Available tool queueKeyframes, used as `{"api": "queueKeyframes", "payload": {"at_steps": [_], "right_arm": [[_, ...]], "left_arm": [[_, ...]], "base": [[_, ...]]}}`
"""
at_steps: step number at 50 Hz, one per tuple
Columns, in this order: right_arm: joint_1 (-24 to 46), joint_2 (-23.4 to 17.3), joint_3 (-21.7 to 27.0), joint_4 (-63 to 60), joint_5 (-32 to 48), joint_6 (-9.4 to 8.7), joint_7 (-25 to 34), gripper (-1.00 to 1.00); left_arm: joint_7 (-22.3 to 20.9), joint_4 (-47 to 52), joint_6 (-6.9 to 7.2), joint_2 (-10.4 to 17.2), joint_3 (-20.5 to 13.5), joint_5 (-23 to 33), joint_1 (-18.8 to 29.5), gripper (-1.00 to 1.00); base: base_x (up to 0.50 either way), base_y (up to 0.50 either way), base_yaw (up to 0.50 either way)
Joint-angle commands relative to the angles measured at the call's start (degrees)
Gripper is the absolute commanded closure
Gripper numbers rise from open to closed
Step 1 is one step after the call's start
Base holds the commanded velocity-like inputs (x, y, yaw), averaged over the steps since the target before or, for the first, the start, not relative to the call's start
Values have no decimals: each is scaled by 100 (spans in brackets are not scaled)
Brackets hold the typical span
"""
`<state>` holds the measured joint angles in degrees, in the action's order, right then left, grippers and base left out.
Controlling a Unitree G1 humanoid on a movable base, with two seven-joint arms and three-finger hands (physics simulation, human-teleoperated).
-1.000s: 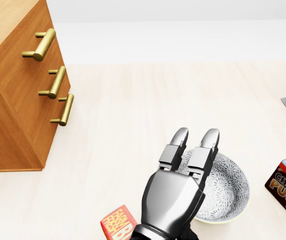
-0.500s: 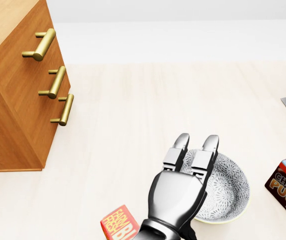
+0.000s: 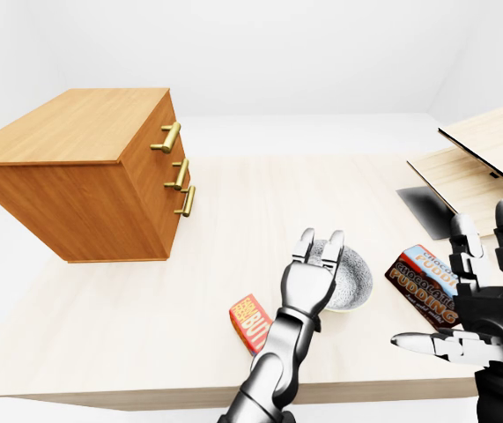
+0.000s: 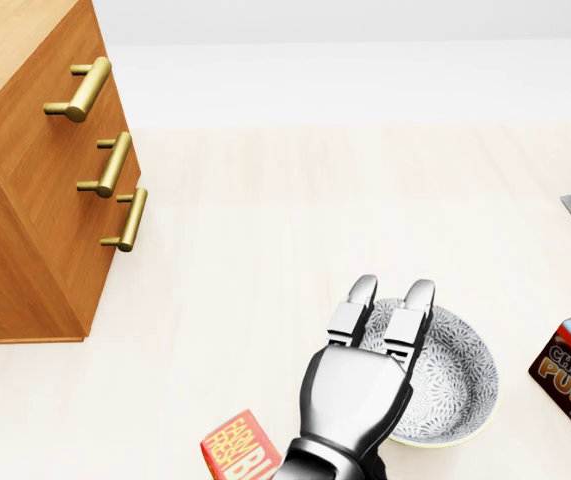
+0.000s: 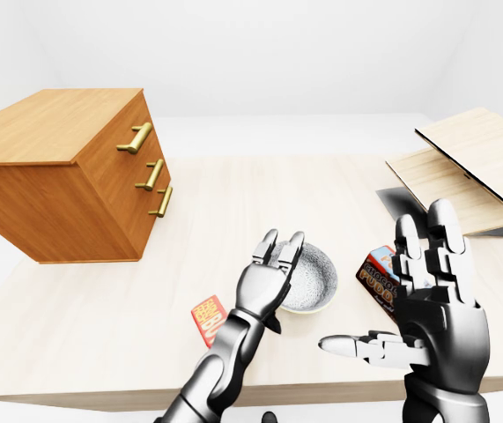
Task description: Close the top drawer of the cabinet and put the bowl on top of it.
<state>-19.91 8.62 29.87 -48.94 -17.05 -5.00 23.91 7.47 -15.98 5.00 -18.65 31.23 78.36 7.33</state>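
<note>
One wide pale wooden tabletop (image 3: 233, 216) carries everything. Biggest on it is the honey-brown wooden cabinet (image 3: 75, 176), at the left of the eye views. All three drawer fronts look flush to me, top one included, so I judge the closing done and the bowl the job in hand.

Next down, the shallow round bowl, white with a fine grey speckle (image 4: 460, 370), sits low and right of centre in the head view, well apart from the cabinet. I reckon it's glazed ceramic: stiff, smooth, a touch slippery, with some weight, and likely to chip if dropped. The rim is the place to take it, fingers inside, thumb under the outer lip, kept level on the way over.

My right hand (image 5: 432, 308) hangs off to the right, every finger spread, holding nothing. My left hand (image 4: 355, 395) lies over the bowl's near-left rim, two fingers (image 4: 415, 310) stretched straight into the hollow and curled round nothing. The thumb is hidden, so I can't say whether the rim is pinched.

Head view gives me that finger-and-rim overlap close up, but crops the cabinet's top and loses the right hand. The eye views show both.

Smallest: a brown chocolate pudding box (image 3: 420, 280) near the bowl's right, and a little red carton (image 3: 249, 322) beside my left forearm.
</note>
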Motion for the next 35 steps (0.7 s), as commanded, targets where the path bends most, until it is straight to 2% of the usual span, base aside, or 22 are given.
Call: {"api": "queueKeyframes", "payload": {"at_steps": [1,7,21,29,35], "right_arm": [[11,-7,6,12,-9,0,-10,-100],[-7,4,18,1,-31,0,8,-100],[-10,11,25,-52,-44,0,8,-100],[9,-1,39,-41,-49,0,2,-100],[27,-15,65,-31,-69,0,-5,-100]], "left_arm": [[105,-331,0,-55,-98,86,109,-100],[255,-839,0,-110,-353,21,396,-100],[197,-923,0,-135,-325,99,398,-100],[233,-1166,0,-135,-428,86,552,-100],[225,-1140,0,-135,-351,140,498,-100]], "base": [[0,0,0],[0,0,0],[0,0,0],[0,0,0],[0,0,0]]}}
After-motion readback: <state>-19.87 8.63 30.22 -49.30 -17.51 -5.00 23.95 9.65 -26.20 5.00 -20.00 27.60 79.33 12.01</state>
